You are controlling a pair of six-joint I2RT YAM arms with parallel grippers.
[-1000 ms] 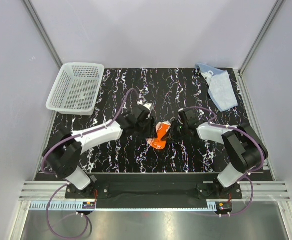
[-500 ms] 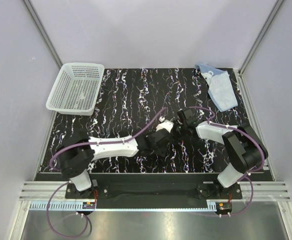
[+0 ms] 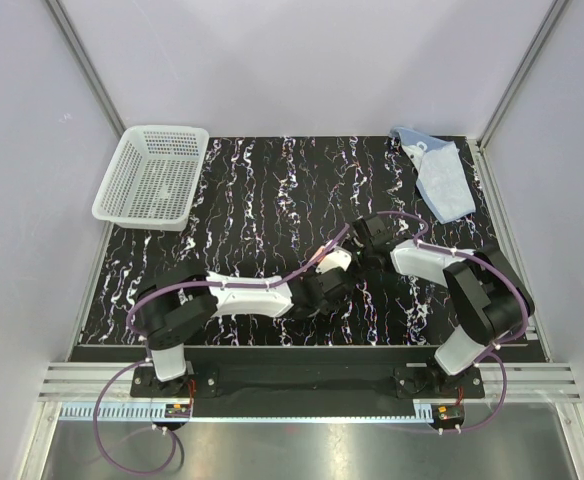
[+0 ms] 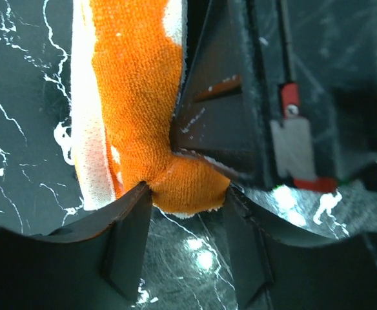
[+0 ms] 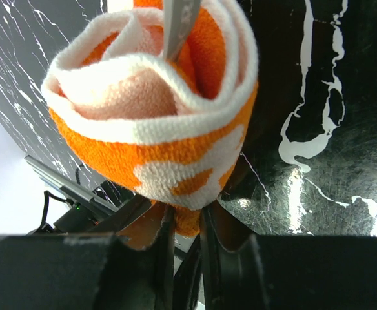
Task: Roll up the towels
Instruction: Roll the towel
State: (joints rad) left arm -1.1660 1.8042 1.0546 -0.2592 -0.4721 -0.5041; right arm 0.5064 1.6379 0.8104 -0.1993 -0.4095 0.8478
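Note:
The orange towel (image 5: 156,129) with white prints is rolled into a thick coil. My right gripper (image 5: 183,223) is shut on its lower edge and holds the roll. In the left wrist view the roll (image 4: 137,97) runs up the frame, and its orange end sits between the still-open fingers of my left gripper (image 4: 187,194), with the right gripper's black body just beside it. In the top view both grippers meet at the table's middle, left (image 3: 334,272) and right (image 3: 364,250), and hide the roll. The light blue towel (image 3: 442,175) lies crumpled at the far right corner.
A white mesh basket (image 3: 152,175) stands at the far left of the black marbled table (image 3: 272,190). Metal frame posts and pale walls close in the sides and back. The left arm lies low across the near middle.
The left arm has swung from the towel's left side round to the near side and stretched right. The orange towel, visible one second ago in the top view, is now covered by the grippers.

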